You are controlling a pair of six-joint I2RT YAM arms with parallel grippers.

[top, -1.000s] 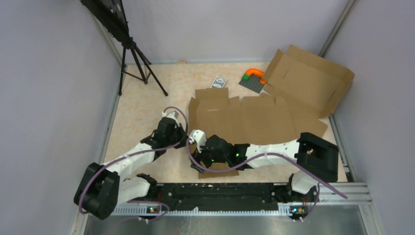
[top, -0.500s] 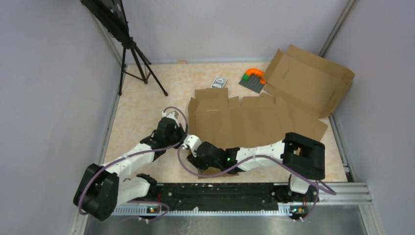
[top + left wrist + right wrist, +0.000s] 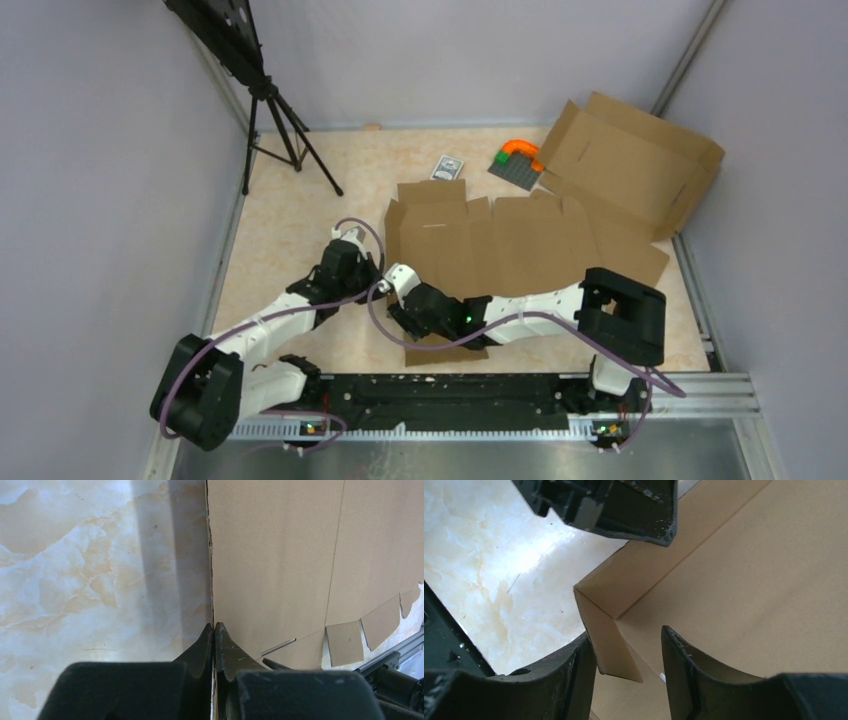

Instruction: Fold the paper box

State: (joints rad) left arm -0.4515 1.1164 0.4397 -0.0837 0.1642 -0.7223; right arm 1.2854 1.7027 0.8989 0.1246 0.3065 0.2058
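Top view: the paper box lies mid-tabletop, mostly a flat spread with its left edge lifted. Both arms reach to its near-left corner. The left fingers are at the left edge, and the right fingers are just beside them, over the corner. The raised cardboard at far right joins the flat spread and is part of the same box.

Left wrist: the left fingers are pressed together, and the box's edge runs straight into the seam between them. We read that as a pinch on the raised edge.

Right wrist: the side wall stands up, and the corner tab bends inward off its end. The right fingers are spread either side of the tab. One touches it and the other stands off, so there's no grip yet.

Step in hand, our call: turn the corner tab square to the wall.
- The left pinch should only hold the wall upright and not pull, or the sheet will likely slide.
- The right fingers should take the tab near its crease rather than the free tip, then swing it along the score so the thin board folds there instead of buckling.
- Both sets of fingers are close together, so watch for a clash.
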